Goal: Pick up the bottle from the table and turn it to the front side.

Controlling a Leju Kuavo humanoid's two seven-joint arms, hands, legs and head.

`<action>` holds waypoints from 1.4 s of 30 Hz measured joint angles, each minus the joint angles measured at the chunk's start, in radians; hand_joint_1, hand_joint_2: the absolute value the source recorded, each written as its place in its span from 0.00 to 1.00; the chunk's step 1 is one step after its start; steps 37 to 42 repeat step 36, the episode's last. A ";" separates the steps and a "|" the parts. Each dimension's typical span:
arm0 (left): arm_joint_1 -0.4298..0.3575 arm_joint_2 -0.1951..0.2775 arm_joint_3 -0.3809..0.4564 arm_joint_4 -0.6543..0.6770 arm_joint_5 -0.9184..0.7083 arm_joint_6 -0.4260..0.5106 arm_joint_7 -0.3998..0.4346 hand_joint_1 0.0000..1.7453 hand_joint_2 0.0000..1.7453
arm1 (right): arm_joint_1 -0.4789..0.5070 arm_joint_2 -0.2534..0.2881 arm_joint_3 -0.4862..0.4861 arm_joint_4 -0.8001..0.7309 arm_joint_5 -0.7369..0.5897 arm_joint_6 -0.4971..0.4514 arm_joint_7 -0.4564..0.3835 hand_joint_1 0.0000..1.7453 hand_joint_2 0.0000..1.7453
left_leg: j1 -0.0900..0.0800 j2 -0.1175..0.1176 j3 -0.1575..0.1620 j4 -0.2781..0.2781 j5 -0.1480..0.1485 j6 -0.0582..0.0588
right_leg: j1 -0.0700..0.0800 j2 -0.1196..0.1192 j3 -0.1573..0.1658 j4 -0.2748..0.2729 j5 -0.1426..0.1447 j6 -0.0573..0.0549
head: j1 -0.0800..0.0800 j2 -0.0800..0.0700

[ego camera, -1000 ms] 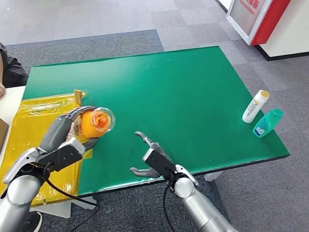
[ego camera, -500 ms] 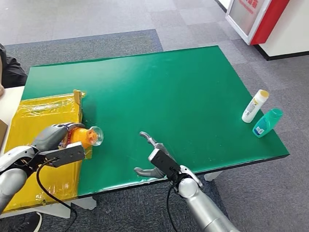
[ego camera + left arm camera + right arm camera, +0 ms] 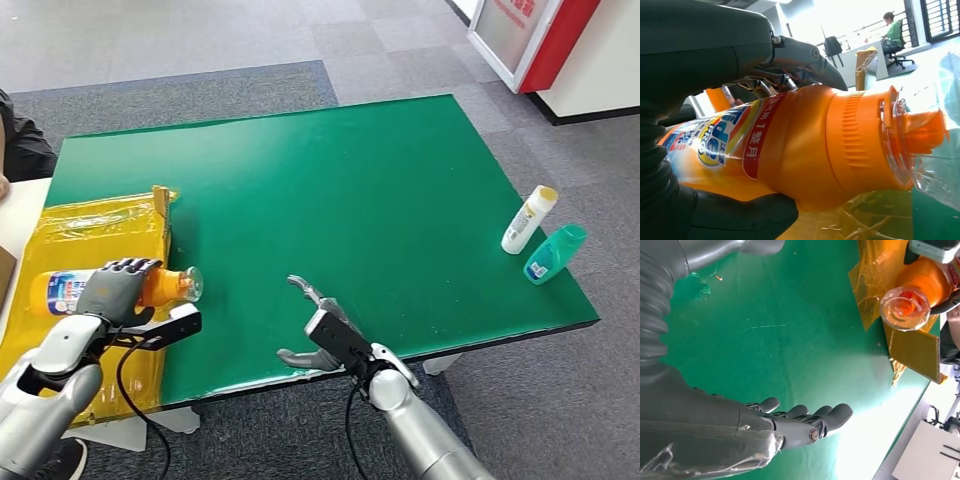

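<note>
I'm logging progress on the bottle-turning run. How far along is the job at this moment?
Done: the orange bottle is picked up, gripped by the left hand. In hand: it lies sideways over the yellow sheet, clear cap toward the green table, label showing. Left: confirming the front faces forward. The right hand hovers open.

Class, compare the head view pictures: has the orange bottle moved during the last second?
Yes. The orange bottle, held by the left hand, has swung from cap-toward-camera to lying sideways, lower over the yellow sheet.
</note>
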State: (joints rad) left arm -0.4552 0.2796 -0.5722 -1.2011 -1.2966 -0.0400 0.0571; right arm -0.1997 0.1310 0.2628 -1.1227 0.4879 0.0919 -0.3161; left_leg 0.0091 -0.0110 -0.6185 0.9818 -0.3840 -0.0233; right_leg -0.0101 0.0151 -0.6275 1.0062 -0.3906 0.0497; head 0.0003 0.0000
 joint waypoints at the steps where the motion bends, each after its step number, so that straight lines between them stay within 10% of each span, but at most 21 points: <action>1: 0.004 -0.015 0.009 0.006 -0.013 0.004 -0.001 1.00 1.00 | 0.000 0.001 0.000 0.000 0.002 0.001 0.001 0.00 1.00 | 0.000 0.000 0.000 0.000 0.000 0.000 | 0.000 0.000 0.000 0.000 0.000 0.000 | 0.000 0.000; 14: 0.044 -0.140 0.124 0.086 -0.082 -0.058 -0.047 0.86 1.00 | 0.010 0.007 0.000 0.000 0.018 0.017 0.009 0.00 1.00 | 0.000 0.000 0.000 0.000 0.000 0.000 | 0.000 0.000 0.000 0.000 0.000 0.000 | 0.000 0.000; 20: 0.049 -0.162 0.157 0.105 -0.105 -0.077 -0.031 0.01 1.00 | 0.013 0.007 -0.001 0.002 0.019 0.021 0.009 0.00 1.00 | 0.000 0.000 0.000 0.000 0.000 0.000 | 0.000 0.000 0.000 0.000 0.000 0.000 | 0.000 0.000; 42: 0.134 -0.250 0.363 0.013 0.097 -0.096 -0.051 0.00 1.00 | 0.057 0.007 -0.043 -0.025 0.035 0.027 0.026 0.00 1.00 | 0.000 0.000 0.000 0.000 0.000 0.000 | 0.000 0.000 0.000 0.000 0.000 0.000 | 0.000 0.000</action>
